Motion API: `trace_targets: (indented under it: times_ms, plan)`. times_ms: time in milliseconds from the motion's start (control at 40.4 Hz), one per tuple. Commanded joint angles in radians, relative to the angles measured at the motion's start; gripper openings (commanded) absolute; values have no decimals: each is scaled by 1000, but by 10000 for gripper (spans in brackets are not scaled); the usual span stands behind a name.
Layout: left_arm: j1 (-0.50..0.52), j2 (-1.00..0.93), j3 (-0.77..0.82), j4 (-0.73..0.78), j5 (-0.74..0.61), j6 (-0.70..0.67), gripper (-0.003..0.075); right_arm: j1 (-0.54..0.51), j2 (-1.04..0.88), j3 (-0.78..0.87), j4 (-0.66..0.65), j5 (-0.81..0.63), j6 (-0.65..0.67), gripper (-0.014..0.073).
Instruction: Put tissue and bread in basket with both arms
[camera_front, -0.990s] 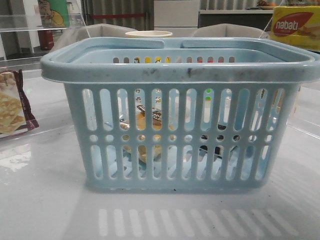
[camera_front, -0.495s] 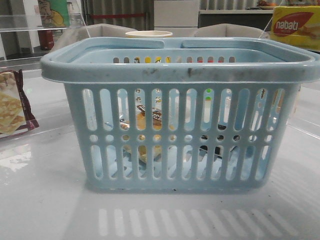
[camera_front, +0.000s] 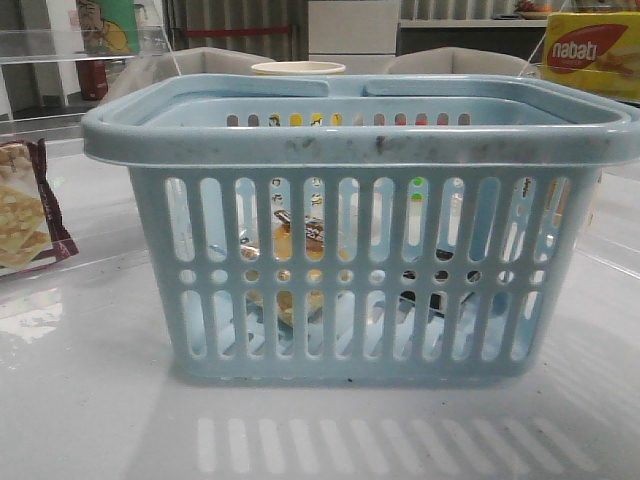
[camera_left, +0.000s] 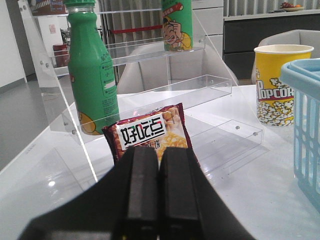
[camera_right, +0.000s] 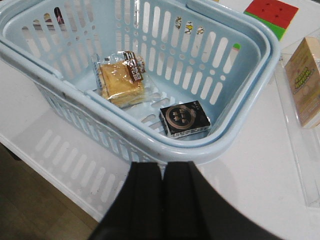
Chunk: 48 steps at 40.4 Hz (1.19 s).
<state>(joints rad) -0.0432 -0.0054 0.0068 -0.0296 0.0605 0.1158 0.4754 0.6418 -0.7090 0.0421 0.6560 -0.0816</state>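
The light blue basket (camera_front: 350, 140) stands mid-table; it also shows in the right wrist view (camera_right: 210, 145) and at the edge of the left wrist view (camera_left: 306, 100). The wrapped golden bread (camera_right: 120, 82) lies on the basket floor, and shows through the slots in the front view (camera_front: 292, 250). A black tissue pack (camera_right: 184, 118) lies beside it, apart from it. My right gripper (camera_right: 162, 167) is shut and empty, above the table just outside the basket rim. My left gripper (camera_left: 159, 155) is shut and empty, in front of the maroon cracker packet (camera_left: 150, 132). Neither gripper shows in the front view.
A green bottle (camera_left: 92, 75) stands on a clear acrylic shelf (camera_left: 175, 85). A yellow popcorn cup (camera_left: 275, 82) stands next to the basket. A colour cube (camera_right: 270, 12) and a tan box (camera_right: 305, 82) lie beyond the basket. The table edge (camera_right: 50, 175) is near my right gripper.
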Motion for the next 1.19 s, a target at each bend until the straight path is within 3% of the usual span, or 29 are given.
trace_targets:
  times_ms: [0, 198, 371, 594, 792, 1163]
  plan:
    - [2, -18, 0, -11, -83, -8, 94, -56, -33, 14, -12, -164, -9, 57]
    - [2, -18, 0, -11, -83, -8, 94, -254, -197, 230, -12, -505, -9, 57]
    - [2, -18, 0, -11, -83, -8, 94, -358, -397, 427, -11, -681, -9, 57]
    - [2, -18, 0, -11, -83, -8, 94, -477, -600, 619, -11, -723, -9, 57]
    - [2, -18, 0, -11, -83, -8, 94, -493, -662, 736, -11, -730, -9, 57]
    - [2, -18, 0, -11, -83, -8, 94, -493, -671, 739, -11, -680, -9, 57]
